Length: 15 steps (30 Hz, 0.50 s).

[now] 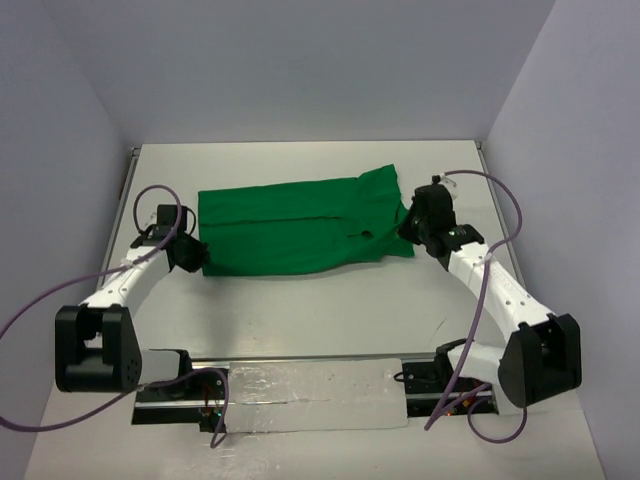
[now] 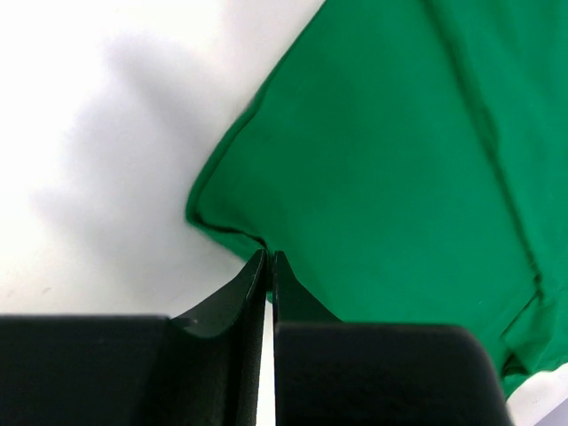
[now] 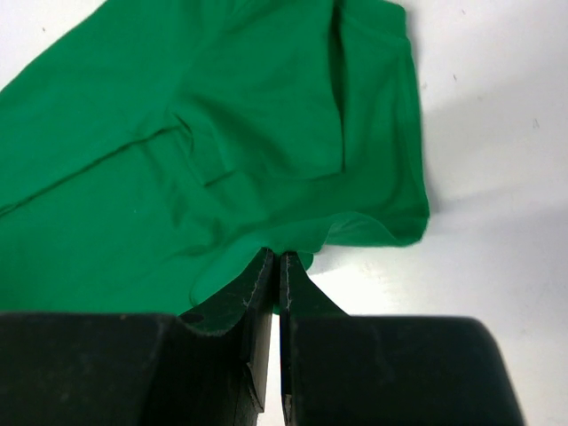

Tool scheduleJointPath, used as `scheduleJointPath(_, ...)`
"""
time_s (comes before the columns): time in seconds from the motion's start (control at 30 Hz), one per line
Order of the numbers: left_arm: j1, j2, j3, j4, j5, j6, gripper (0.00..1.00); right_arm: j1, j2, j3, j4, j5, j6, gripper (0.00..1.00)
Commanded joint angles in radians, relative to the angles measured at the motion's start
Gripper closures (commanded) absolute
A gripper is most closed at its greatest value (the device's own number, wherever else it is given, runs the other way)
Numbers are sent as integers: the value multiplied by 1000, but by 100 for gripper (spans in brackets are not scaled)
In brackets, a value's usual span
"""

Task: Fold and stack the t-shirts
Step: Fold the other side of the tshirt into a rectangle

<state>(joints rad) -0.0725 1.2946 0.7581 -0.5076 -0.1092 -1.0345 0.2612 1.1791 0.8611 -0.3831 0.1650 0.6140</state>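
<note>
The green t-shirt [image 1: 300, 225] lies spread across the middle of the surface [image 1: 320, 310], a little above centre in the top view, with its right end rumpled. Our left hand [image 1: 190, 256] sits at the shirt's lower-left corner and our right hand [image 1: 408, 230] at its lower-right edge. In both wrist views the fingers are pressed together with only a thin lip of green cloth caught at their very tips, so we judge each hand to be closed on the t-shirt's near hem.

That shallow bite is the main risk. If we lift or carry the hem toward the top of the frame too briskly, the soft cloth may slide out of one hand and the fold would fall crooked.

On the right we seem to hold a loose fold near the sleeve, not a clean corner, so several layers could drag along and leave a lump in the fold.

If our two hands travel unevenly, the folded edge would land skewed against the far hem. If we stay too low, the cloth underneath may be pushed into wrinkles.
</note>
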Motion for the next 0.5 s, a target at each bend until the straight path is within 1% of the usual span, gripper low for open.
scheduleJointPath(0.0,25,67,105,66,-21,17,90,-8,85,115,26,-3,-46,91)
scheduleJointPath(0.07,37,136,145,70,-23,25,90,-14,140,152,27,-8,-63,91)
scheduleJointPath(0.27,69,230,166,114,-12,18,90,-28,255,207,39,-16,-87,91)
scheduleJointPath(0.47,71,304,209,127,-13,21,90,-42,332,261,43,-15,-89,91)
